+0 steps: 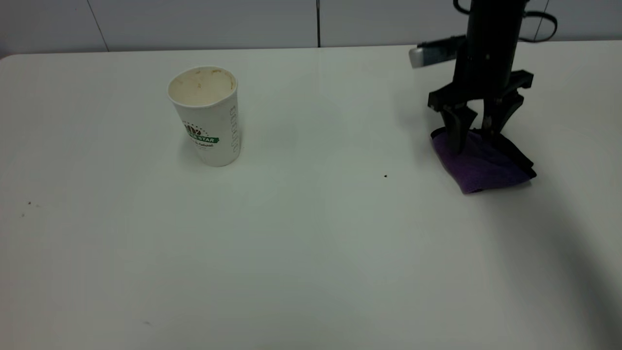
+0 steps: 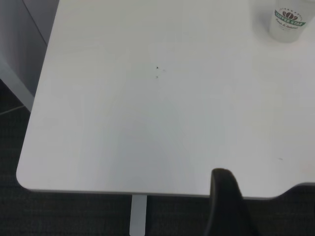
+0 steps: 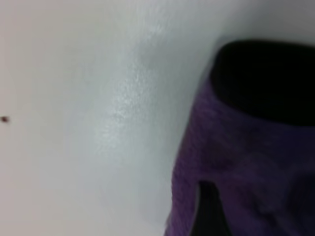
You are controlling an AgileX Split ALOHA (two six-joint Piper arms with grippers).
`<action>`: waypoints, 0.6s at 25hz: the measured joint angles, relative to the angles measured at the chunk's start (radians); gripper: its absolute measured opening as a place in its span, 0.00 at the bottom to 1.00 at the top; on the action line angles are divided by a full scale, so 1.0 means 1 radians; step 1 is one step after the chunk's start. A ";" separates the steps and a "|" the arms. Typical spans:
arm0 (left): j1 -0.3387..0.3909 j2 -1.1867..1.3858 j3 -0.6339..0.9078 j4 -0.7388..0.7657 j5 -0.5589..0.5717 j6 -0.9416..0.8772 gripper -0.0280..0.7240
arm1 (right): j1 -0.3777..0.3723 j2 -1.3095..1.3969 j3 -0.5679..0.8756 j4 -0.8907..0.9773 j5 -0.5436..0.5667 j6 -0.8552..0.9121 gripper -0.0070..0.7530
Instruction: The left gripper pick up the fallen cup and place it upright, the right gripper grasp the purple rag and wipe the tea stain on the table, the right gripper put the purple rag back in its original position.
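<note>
The cup (image 1: 209,116) stands upright on the table (image 1: 311,253) at the back left, its tea-stained inside showing; it also shows in the left wrist view (image 2: 289,22). The purple rag (image 1: 483,165) lies on the table at the right. My right gripper (image 1: 474,141) points straight down over the rag's far end, jaws apart, with both tips above the cloth. In the right wrist view the rag (image 3: 246,162) fills most of the right half of the frame, with one finger (image 3: 206,214) over it. No tea stain shows on the table. My left gripper is out of the exterior view; one finger (image 2: 225,201) hangs off the table's edge.
A tiny black speck (image 1: 385,176) lies between cup and rag and also shows in the right wrist view (image 3: 5,119). Faint specks (image 1: 29,203) mark the left side. The table's rounded corner (image 2: 22,177) and a leg (image 2: 139,214) show in the left wrist view.
</note>
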 joint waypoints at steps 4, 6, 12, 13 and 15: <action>0.000 0.000 0.000 0.000 0.000 0.002 0.65 | 0.009 -0.150 -0.007 0.019 0.003 0.010 0.75; 0.000 0.000 0.000 0.000 0.000 0.002 0.65 | 0.013 -0.230 -0.007 0.022 0.009 0.020 0.75; 0.000 0.000 0.000 0.000 0.000 0.002 0.65 | 0.031 -0.512 0.088 0.045 0.021 0.035 0.75; 0.000 0.000 0.000 0.000 0.000 0.002 0.65 | 0.033 -0.556 0.121 0.048 0.023 0.035 0.75; 0.000 0.000 0.000 0.000 0.000 0.002 0.65 | 0.037 -0.660 0.188 0.051 0.026 0.035 0.75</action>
